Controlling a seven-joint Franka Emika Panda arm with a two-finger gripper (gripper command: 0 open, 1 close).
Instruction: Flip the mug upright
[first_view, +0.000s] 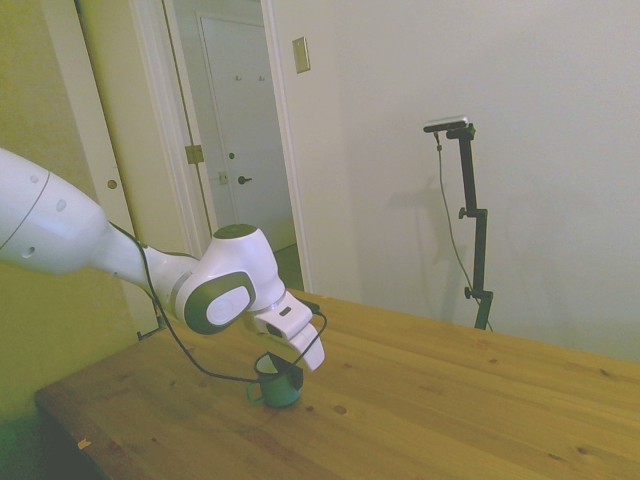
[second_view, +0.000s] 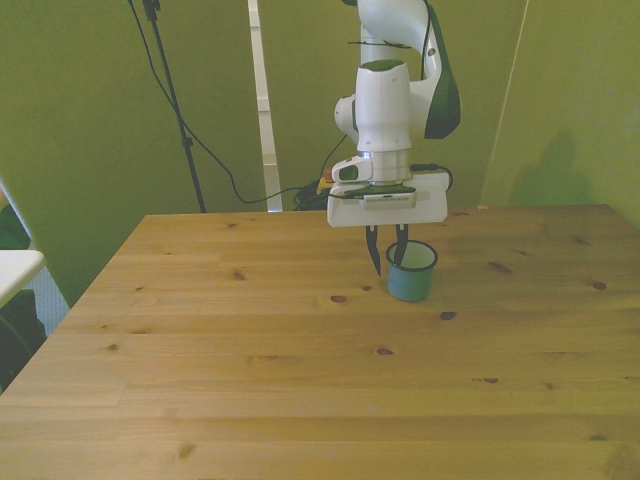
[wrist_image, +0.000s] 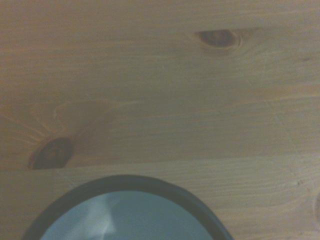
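Tool (second_view: 387, 262) fingers are pointing down at the mug (second_view: 411, 271), set narrowly apart, and one dark fingertip is dipping just inside the rim on the front view's left while the other is hanging just outside that same wall; whether they are actually pinching the wall cannot be told. That mug (first_view: 277, 381) is standing upright on the tabletop (second_view: 300, 370), its long axis running vertical and its open mouth facing up, base resting flat on the wood. In the side view a thin loop handle is sticking out on the picture's left of the mug body. Seen from the wrist, the mug's dark rim (wrist_image: 125, 182) is curving over a pale interior, with bare planks and two dark knots beyond it. On the tabletop the mug is sitting toward the far edge, slightly to the front view's right of centre, directly beneath the white tool body.
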